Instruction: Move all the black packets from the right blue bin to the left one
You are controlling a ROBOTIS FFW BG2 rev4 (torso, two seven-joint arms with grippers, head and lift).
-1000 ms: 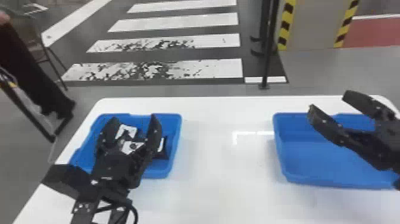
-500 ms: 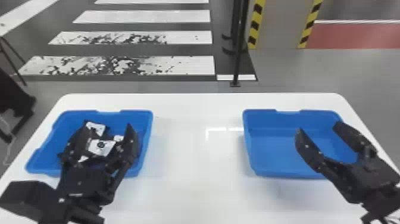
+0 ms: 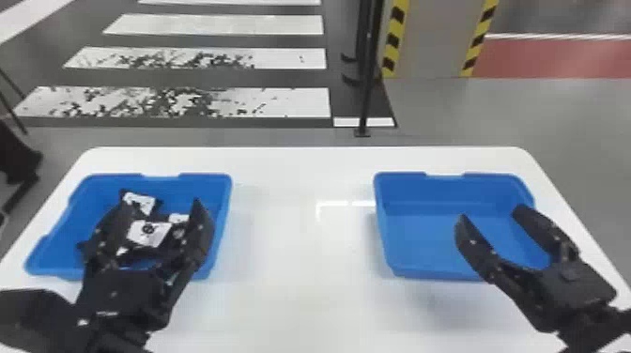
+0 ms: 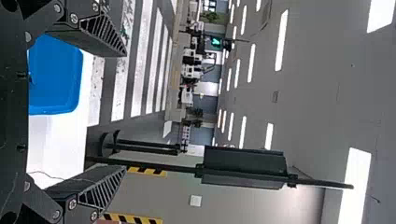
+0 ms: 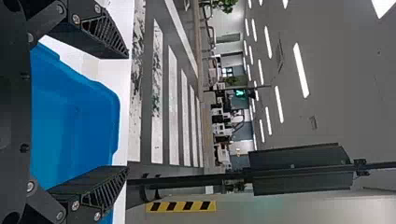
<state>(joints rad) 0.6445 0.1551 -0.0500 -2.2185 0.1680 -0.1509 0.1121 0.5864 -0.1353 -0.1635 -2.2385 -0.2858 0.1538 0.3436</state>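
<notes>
In the head view, my left gripper (image 3: 159,211) stands open over the left blue bin (image 3: 220,202), where several black packets (image 3: 149,233) with white labels lie, partly hidden behind it. My right gripper (image 3: 490,213) is open over the front right part of the right blue bin (image 3: 422,244), whose visible floor is bare. The left wrist view has my left gripper (image 4: 125,112) with its fingers wide apart and the left bin (image 4: 56,79) beyond. In the right wrist view, my right gripper (image 5: 128,112) also has nothing between its fingers, near the right bin (image 5: 74,121).
Both bins stand on a white table (image 3: 300,263), with a wide stretch of tabletop between them. Behind the table's far edge a black pole (image 3: 368,70) rises from the floor, near a pillar with yellow and black stripes (image 3: 394,37).
The head view has swung right and then shifted slightly, so the table sits differently in it. The right gripper shows lower and closer to its bin's front side. Both grippers remain open.
</notes>
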